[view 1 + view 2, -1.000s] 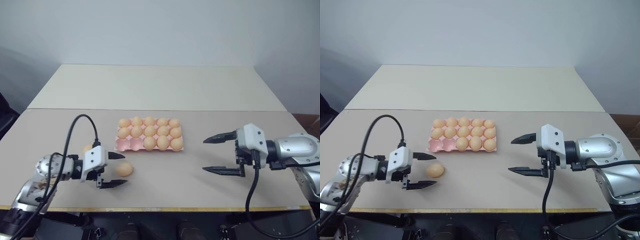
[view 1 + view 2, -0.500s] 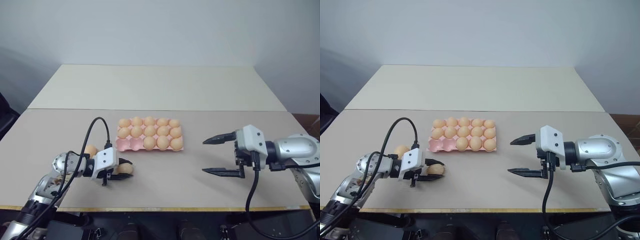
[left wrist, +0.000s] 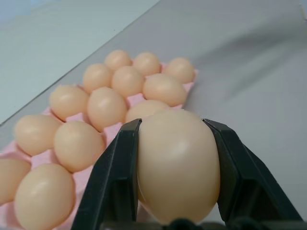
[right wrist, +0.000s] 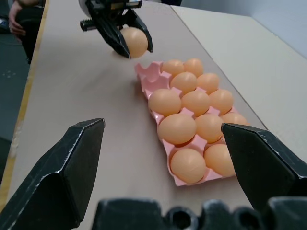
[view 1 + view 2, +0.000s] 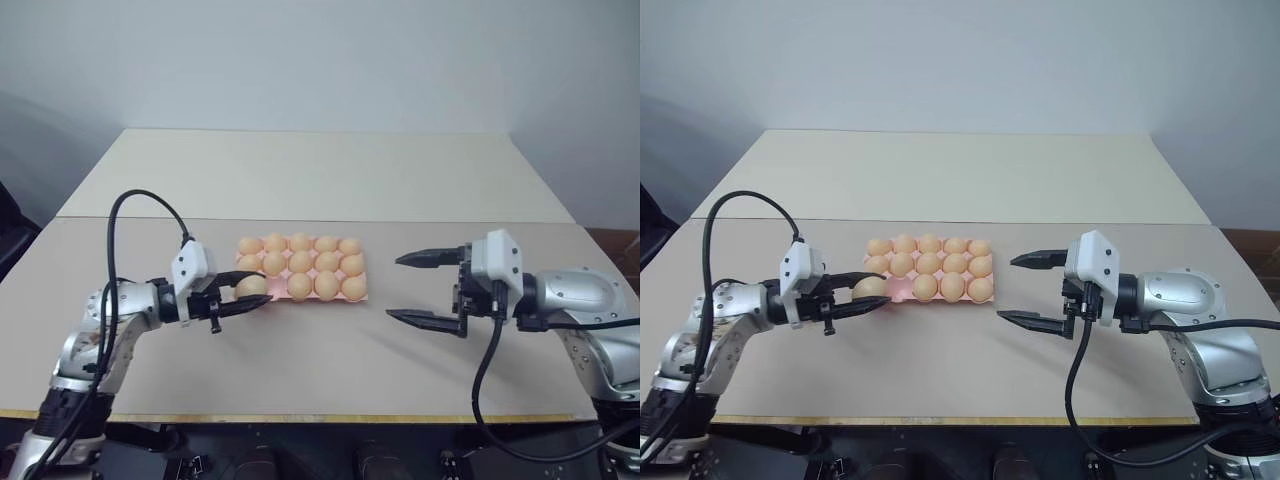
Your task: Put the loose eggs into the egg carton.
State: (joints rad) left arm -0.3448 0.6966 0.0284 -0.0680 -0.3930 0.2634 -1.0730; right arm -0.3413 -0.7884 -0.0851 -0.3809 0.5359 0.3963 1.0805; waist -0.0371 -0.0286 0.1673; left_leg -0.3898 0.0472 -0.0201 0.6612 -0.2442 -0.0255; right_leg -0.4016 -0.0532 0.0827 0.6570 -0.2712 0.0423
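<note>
I see a smooth, light orange-tan egg (image 5: 251, 286) pinched between the two black fingers of my left end effector (image 5: 245, 297), held above the table (image 5: 330, 350) just over the near left corner of the egg carton (image 5: 360, 292). The carton is a flat pink tray, nearly filled with matching eggs. My left arm reaches roughly level toward the carton. My right end effector (image 5: 420, 290) hangs spread wide right of the carton, pointing at it.

Robot test lab, bare beige table (image 5: 330, 180), plain grey-white wall (image 5: 320, 60), no furnishings or decor
</note>
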